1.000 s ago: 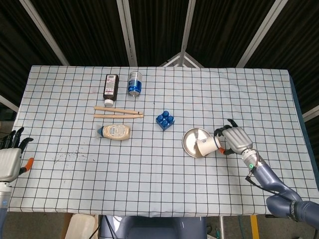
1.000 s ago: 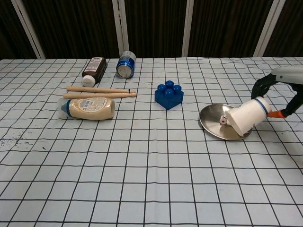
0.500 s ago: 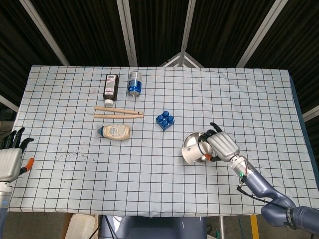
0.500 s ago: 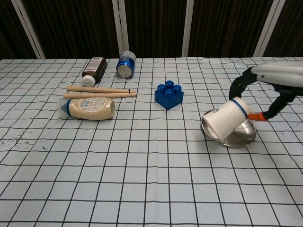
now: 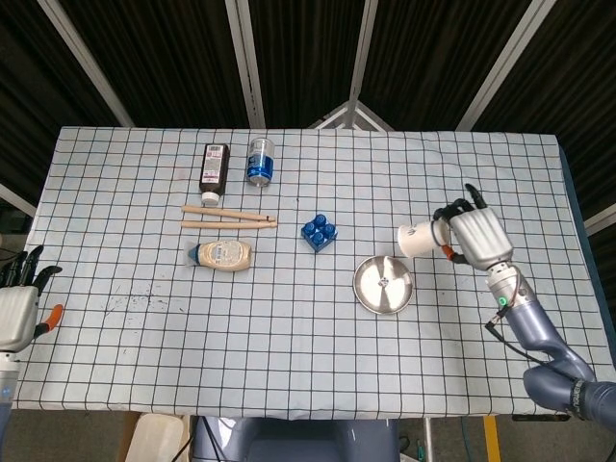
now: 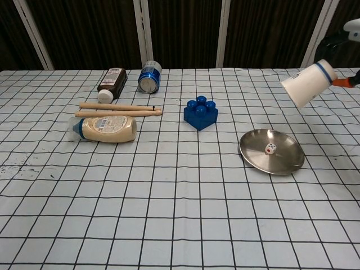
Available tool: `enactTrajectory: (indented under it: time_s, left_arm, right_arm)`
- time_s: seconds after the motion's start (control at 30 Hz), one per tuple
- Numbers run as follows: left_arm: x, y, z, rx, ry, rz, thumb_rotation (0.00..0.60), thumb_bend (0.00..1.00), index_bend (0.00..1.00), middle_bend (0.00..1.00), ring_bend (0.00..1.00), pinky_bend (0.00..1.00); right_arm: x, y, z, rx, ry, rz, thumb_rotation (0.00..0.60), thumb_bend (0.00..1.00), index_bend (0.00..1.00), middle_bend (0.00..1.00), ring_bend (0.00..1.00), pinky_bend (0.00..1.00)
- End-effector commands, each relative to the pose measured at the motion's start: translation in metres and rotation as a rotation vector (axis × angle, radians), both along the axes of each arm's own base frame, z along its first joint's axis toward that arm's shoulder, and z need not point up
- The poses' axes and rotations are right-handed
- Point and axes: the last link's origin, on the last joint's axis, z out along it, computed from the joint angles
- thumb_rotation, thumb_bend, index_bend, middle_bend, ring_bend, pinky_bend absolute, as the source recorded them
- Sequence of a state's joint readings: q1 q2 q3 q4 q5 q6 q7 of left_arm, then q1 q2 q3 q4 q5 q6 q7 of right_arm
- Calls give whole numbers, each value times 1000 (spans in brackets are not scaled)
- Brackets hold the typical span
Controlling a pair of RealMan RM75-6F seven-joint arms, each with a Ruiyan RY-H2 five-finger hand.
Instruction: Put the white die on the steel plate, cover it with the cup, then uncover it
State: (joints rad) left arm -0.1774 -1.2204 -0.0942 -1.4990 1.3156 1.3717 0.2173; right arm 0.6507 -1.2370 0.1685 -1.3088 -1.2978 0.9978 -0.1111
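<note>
Die (image 6: 270, 149) lies uncovered near the middle of the plate (image 6: 284, 162), well apart from both hands. Far left, the left hand (image 5: 17, 308) sits at the table's (image 5: 289, 366) edge, fingers apart and gripping nothing. Across the checked cloth lie a dark bottle (image 5: 213, 166) and a blue can (image 5: 260, 159) on their sides, then two wooden sticks (image 5: 228, 218) side by side, and nearer the front a squat plastic sauce bottle (image 5: 223, 254), also on its side. A blue studded brick (image 5: 319, 231) stands mid-table. The plate is a shallow round steel dish and holds only the white, dotted die. Right of it and raised above the table, the right hand (image 5: 474, 237) grips the cup (image 5: 417, 240), a white cup with a blue rim band, tilted with its mouth toward the plate's side.
</note>
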Motion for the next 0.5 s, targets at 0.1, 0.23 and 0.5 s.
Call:
enactTrajectory:
  time_s: [0.1,0.23,0.5]
  left_arm:
    - [1,0,-2,-6,3,0,600,468,249,0,0,98]
    - [0,0,-2,-4,6,2,600,468,249,0,0,98]
    - [0,0,-2,-6,6,2,600,468,249,0,0,98]
  right_arm:
    - [-44,-4,17,-59,245,-42,600,411,521,389,255,0]
    - [-63,-1,12,-47,406,-38,600,410,521,389,255,0]
    - [-69,1,-10,-41,437,-40,600,410,521,389,255,0]
